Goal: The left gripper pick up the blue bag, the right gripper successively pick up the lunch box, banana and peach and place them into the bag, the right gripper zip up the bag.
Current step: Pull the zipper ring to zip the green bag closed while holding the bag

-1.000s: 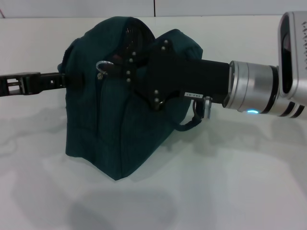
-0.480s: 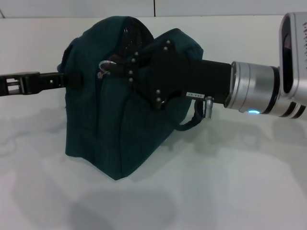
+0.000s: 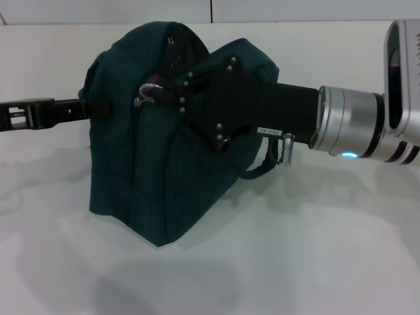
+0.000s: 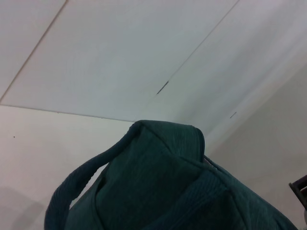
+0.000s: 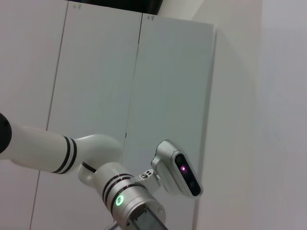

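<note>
The blue bag (image 3: 164,164) stands on the white table, its top bulging. In the left wrist view the blue bag (image 4: 168,177) and one padded handle (image 4: 76,187) fill the lower part. My left gripper (image 3: 98,108) reaches in from the left on a black arm and is closing on the bag's left side. My right gripper (image 3: 156,88), black on a silver arm, lies across the front of the bag. Its tips meet on the silver ring zipper pull (image 3: 141,95). A second handle (image 3: 259,169) hangs below the right claw. Lunch box, banana and peach do not show.
The white table (image 3: 295,249) spreads around the bag, with a wall seam behind it. The right wrist view holds only white cabinet doors (image 5: 96,86) and a white and silver arm segment (image 5: 120,196) with a green light.
My right gripper has slid a little to the right, and its tips now cover part of the zipper ring. The bag and the left arm have stayed put.
</note>
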Controlling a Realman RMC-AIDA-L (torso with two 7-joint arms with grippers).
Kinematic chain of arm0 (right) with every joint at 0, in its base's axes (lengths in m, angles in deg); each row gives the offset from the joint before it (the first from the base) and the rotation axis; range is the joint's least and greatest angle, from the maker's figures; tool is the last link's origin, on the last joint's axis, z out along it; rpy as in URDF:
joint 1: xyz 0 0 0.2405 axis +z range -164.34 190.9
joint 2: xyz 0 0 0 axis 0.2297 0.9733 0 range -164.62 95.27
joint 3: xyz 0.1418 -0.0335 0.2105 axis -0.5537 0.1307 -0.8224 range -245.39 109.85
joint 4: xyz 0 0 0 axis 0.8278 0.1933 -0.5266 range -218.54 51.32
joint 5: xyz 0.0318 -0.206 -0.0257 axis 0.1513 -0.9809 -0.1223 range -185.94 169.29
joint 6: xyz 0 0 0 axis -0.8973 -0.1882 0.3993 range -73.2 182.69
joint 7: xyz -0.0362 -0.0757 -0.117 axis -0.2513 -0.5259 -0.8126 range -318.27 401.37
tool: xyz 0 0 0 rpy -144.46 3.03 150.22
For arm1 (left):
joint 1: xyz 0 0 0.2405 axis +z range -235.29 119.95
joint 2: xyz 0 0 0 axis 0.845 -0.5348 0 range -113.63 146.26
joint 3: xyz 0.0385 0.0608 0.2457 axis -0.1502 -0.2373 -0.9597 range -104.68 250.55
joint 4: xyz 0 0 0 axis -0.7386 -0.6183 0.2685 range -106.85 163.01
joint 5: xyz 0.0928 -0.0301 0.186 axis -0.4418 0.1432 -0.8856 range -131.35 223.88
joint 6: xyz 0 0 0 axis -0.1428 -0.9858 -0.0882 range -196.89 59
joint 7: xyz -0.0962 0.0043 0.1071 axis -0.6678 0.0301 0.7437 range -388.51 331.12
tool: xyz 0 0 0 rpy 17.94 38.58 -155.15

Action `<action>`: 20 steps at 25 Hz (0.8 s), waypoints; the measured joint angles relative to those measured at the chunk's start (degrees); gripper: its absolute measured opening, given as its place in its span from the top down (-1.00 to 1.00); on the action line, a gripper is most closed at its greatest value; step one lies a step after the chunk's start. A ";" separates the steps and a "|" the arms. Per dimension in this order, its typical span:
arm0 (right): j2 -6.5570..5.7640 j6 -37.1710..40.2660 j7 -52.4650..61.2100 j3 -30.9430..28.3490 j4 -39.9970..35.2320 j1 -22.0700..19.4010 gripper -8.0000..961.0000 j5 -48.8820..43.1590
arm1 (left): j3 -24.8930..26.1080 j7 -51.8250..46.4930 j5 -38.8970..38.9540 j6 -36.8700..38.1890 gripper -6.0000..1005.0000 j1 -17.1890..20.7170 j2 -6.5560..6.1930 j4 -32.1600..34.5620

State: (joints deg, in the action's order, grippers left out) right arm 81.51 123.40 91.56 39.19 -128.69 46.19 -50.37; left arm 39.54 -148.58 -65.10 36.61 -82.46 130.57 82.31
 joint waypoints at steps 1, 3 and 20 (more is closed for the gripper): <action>0.00 -0.01 0.00 0.00 0.01 -0.01 0.88 0.01 | 0.00 0.00 -0.03 0.01 0.31 0.00 0.00 0.00; 0.00 -0.02 0.00 0.00 0.08 -0.02 0.87 0.19 | 0.00 0.02 -0.05 0.03 0.34 0.00 0.00 0.00; 0.00 0.22 -0.06 0.00 0.79 -0.20 0.87 1.36 | 0.00 0.09 -0.25 0.09 0.65 0.01 0.00 -0.01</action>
State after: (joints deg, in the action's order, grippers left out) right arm 81.52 123.62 91.49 39.19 -127.90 45.99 -49.01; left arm 39.54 -148.49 -65.35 36.71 -82.45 130.57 82.31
